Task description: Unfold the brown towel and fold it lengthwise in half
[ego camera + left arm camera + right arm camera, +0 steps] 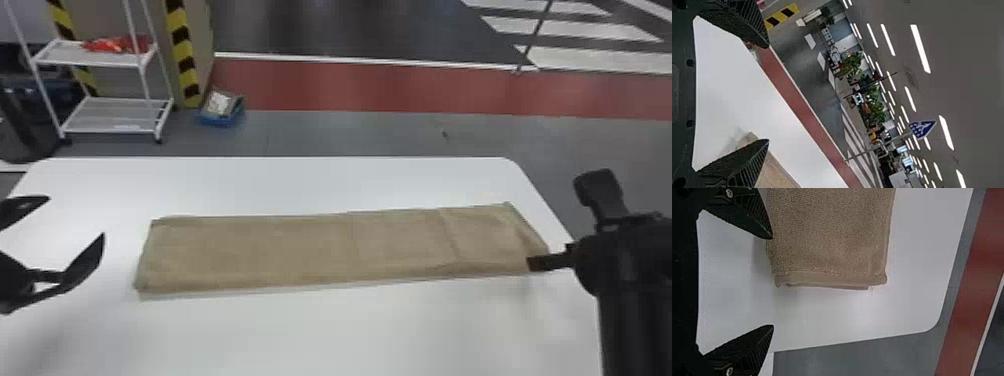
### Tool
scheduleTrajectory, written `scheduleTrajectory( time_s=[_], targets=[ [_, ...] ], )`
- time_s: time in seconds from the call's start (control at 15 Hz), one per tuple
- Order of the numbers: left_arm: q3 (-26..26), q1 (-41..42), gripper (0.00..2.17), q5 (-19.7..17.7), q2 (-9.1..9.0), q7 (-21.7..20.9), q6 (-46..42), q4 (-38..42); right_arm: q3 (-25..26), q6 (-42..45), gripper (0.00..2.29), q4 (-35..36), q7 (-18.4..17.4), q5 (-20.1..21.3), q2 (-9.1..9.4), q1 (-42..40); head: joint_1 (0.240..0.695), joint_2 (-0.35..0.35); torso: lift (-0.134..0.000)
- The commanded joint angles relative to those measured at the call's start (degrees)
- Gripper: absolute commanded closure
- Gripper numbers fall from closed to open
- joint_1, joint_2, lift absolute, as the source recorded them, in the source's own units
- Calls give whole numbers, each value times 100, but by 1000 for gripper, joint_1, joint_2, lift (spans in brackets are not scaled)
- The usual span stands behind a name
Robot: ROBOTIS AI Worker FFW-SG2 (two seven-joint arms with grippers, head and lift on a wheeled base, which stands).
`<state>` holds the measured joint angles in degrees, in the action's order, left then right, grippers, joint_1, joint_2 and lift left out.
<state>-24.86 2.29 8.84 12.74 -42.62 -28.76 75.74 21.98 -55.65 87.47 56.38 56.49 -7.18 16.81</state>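
- Brown terry, the towel (300, 250), lies flat on the white table (310, 332) as a long narrow strip, its long axis running crosswise in front of the robot, the right end angled slightly away
- Right gripper (772, 282): fingers spread wide, nothing held between them; one fingertip is right at the near long edge by the right end, the other out past that end over bare table
- Left gripper (76, 218): also wide open and empty, just off the left end, apart from the cloth
- The relation that counts: each hand has its own short end, the right one clearly nearer, and a lengthwise fold runs along the line between them, so any lift should take both near corners together and travel across the strip, away from the robot
- The layered hem at the right end suggests the lengthwise half is already made; I'd judge little is left beyond evening the edges or backing off
- Careful with that right fingertip: a sideways drag could skew the corner and part the layers
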Motion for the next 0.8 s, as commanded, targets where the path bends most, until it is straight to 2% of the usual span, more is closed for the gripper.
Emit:
scheduleTrajectory(
  time_s=[0.0, 0.13, 0.2, 0.33, 0.4, 0.47, 0.53, 0.6, 0.67, 0.73],
  targets=[
    [-1, 8, 16, 3, 0, 0, -10, -24, 123, -4, 83, 16, -5, -76, -21, 6, 695, -127, -119],
    [-1, 34, 16, -23, 9, 0, -28, -24, 184, -197, 83, 271, 31, -199, -21, -55, 695, -133, -119],
    [-10, 61, 16, -58, 0, 0, -28, -7, 281, -461, 83, 666, 145, -507, -12, -161, 695, -135, -119],
    [-63, 78, 19, -542, -8, -97, 78, 11, 395, -1832, 83, 2178, 285, -1667, 58, -705, 695, -131, -119],
    [-63, 78, 19, -779, -35, -115, 218, 55, 369, -2095, 83, 2863, 259, -1869, 234, -1031, 695, -124, -119],
    [-63, 96, 19, -1007, -96, -115, 359, 134, 342, -2095, 83, 3646, 101, -1984, 621, -1435, 695, -113, -119],
    [-54, 114, 19, -1315, -158, -115, 587, 187, 316, -2095, 83, 4270, -66, -2195, 723, -1769, 695, -71, -119],
    [-28, 149, 19, -1684, -237, -97, 1080, 319, 263, -2043, 83, 4867, -506, -2634, 723, -2252, 695, -51, -119],
    [34, 237, 19, -1825, -351, 8, 1361, 459, 149, -1726, 83, 5219, -1112, -3144, 723, -2780, 695, -36, -119],
    [78, 377, 19, -1851, -483, 246, 1361, 626, -35, -918, 83, 5307, -1692, -3487, 723, -3272, 695, -31, -119]
  ],
)
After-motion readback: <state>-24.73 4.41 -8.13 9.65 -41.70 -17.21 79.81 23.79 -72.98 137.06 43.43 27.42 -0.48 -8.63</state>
